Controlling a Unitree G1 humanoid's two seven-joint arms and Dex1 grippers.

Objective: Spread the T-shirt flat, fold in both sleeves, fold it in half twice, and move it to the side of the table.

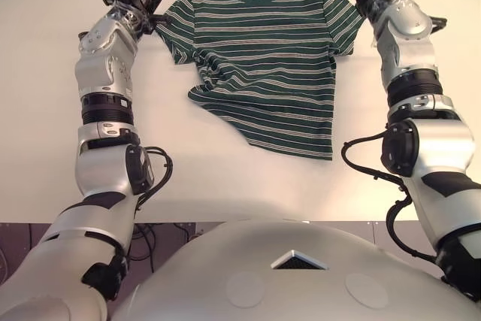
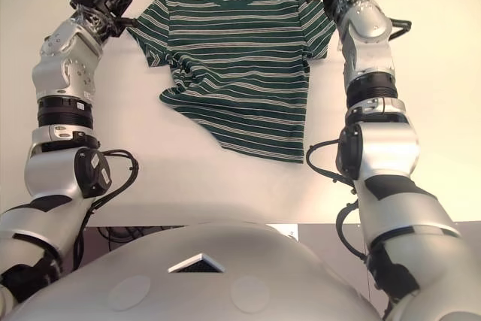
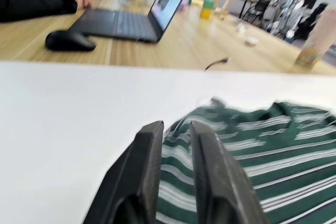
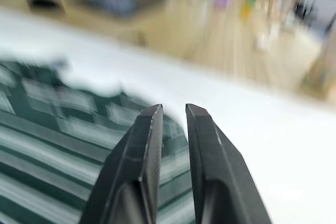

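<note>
Though barely parted, left gripper (image 3: 176, 129): fingers pinch the left sleeve (image 1: 171, 31)
right gripper (image 4: 173, 109): slim gap too, gripping the right sleeve (image 1: 340, 16)
T-shirt (image 1: 263, 65): lies between both, on the table (image 1: 225, 186)

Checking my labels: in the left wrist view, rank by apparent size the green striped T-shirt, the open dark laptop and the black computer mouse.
Largest: the green striped T-shirt, though its nearness to the camera inflates it.
Next: the open dark laptop.
Smallest: the black computer mouse.
</note>
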